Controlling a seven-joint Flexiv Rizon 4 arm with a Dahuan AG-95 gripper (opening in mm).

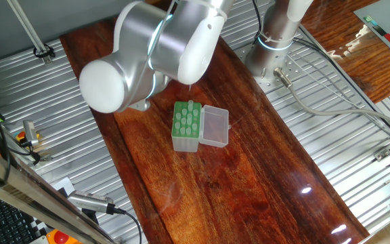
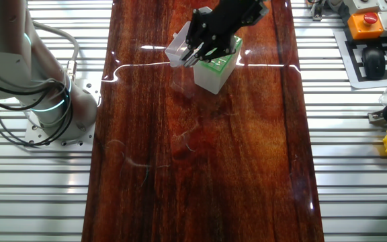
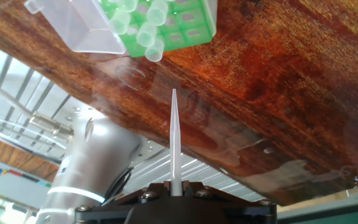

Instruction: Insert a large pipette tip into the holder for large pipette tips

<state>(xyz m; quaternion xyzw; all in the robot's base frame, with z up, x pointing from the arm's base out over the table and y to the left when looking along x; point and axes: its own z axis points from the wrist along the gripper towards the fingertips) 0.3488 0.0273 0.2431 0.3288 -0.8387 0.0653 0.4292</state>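
While fixed views barely show tip (image 3: pixel 174 140), hand view shows claw (image 3: pixel 176 190) apparently gripping it.

A robotics lab bench: a polished wooden board (image 2: pixel 200 168) lies on a ribbed aluminium table (image 2: pixel 355 154), with an emergency-stop button (image 2: pixel 367 23) and keyboard (image 2: pixel 381 62) at two o'clock.

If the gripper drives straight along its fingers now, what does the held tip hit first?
Likely bare wooden table, just short of the green holder. The large pipette tip in the gripper points beside the rack's edge; depth unclear.
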